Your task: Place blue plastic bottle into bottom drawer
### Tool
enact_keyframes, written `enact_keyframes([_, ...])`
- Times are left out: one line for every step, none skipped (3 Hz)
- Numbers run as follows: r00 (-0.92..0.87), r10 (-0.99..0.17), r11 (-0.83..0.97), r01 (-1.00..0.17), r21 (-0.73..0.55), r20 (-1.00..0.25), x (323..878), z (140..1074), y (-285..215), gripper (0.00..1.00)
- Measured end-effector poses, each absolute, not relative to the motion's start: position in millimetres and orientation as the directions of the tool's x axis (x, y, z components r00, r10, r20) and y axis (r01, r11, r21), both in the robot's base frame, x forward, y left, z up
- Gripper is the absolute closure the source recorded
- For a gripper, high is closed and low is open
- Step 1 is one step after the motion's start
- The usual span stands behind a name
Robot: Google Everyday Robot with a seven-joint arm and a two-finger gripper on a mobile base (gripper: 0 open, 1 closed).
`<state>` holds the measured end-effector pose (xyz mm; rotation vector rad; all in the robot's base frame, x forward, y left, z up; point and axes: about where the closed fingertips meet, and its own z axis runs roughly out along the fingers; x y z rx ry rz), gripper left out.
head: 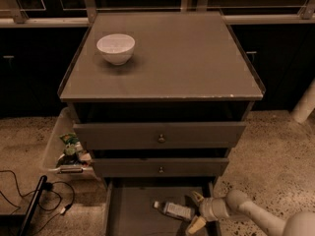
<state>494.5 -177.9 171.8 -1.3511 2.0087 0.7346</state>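
The blue plastic bottle (173, 210) lies on its side on the floor of the bottom drawer (132, 216), which is pulled out. Its white cap points left. My gripper (195, 211) reaches in from the lower right, at the bottle's right end. It is open, with one finger (196, 197) behind the bottle's end and the other (195, 225) in front of it. The arm (256, 215) runs off to the lower right corner.
A white bowl (116, 47) stands at the back left of the cabinet top (197, 58). The two upper drawers (161, 138) (160, 169) jut out above the bottom one. A clear bin (63, 151) with packets and cables (29, 200) lie on the floor at left.
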Motion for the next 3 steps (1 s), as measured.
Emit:
enact_keyframes([-0.203, -0.630, 0.315, -0.949, -0.008, -0.750, 465.5, 215.0, -202.1, 0.00])
enact_keyframes([-0.110, -0.654, 0.317, -0.938, -0.140, -0.748, 425.8, 269.9, -239.1, 0.00])
enact_keyframes([-0.086, -0.658, 0.370, -0.902, -0.222, -0.748, 398.4, 312.9, -290.4, 0.00])
